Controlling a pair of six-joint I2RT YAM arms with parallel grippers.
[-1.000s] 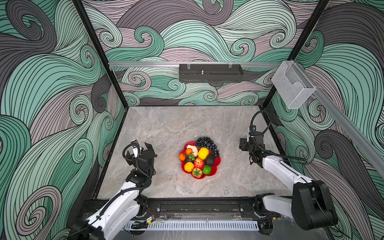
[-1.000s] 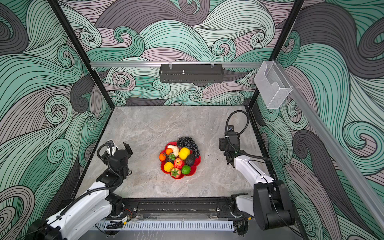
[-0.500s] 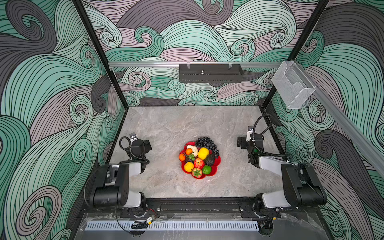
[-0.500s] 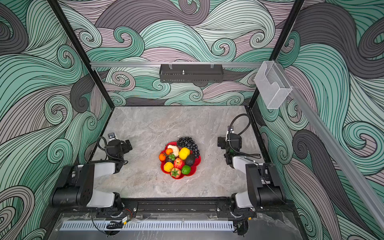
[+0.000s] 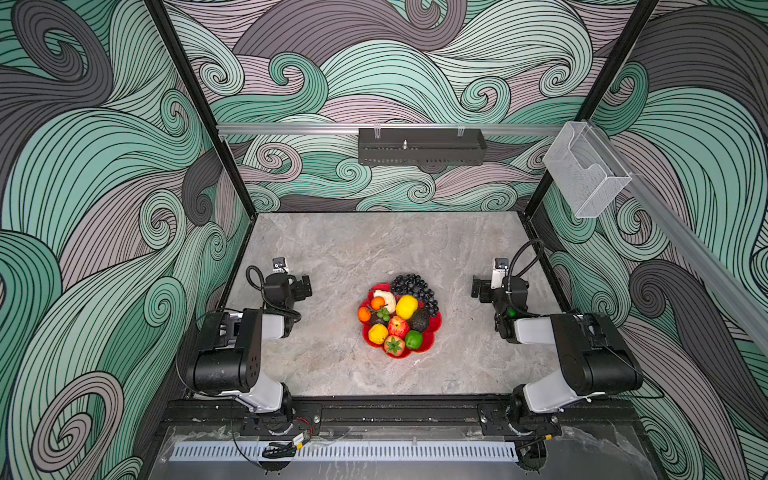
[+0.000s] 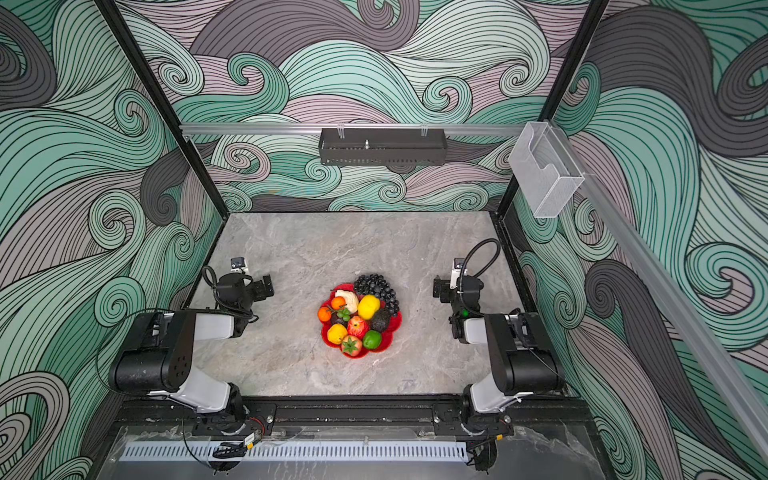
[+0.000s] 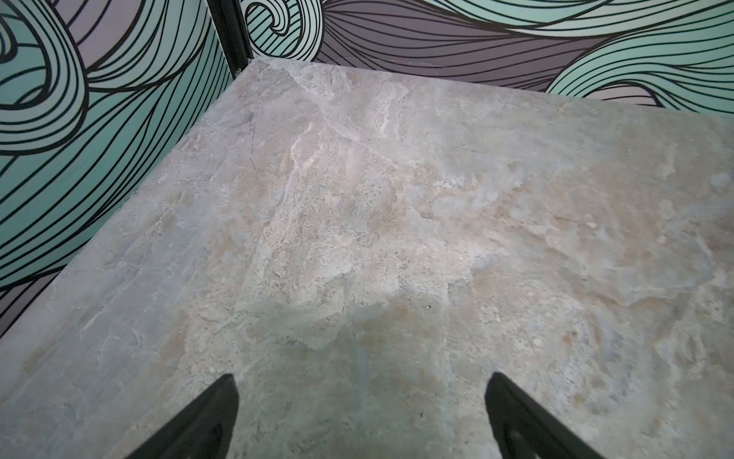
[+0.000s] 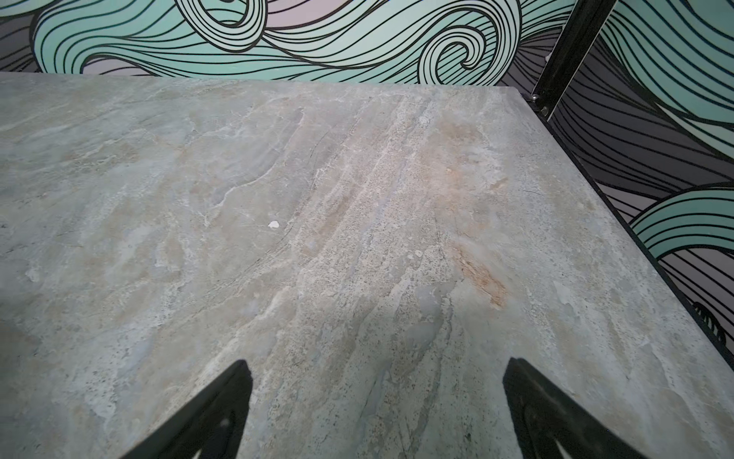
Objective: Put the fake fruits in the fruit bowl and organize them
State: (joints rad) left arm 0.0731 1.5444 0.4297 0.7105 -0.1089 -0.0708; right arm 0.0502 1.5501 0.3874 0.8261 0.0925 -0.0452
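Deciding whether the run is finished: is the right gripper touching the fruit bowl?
Apart. In a top view the right gripper hangs off to the side of the fruit bowl, with bare table plainly between them.

- The fruit bowl [image 5: 437, 328] sits on the table [image 5: 340, 249], filled with the fake fruits [image 5: 398, 326].
- The dark grape bunch [image 5: 413, 286] lies at its far rim.
- The left gripper [image 5: 306, 286] and right gripper [image 5: 477, 287] hang well apart from the bowl, one on either side.
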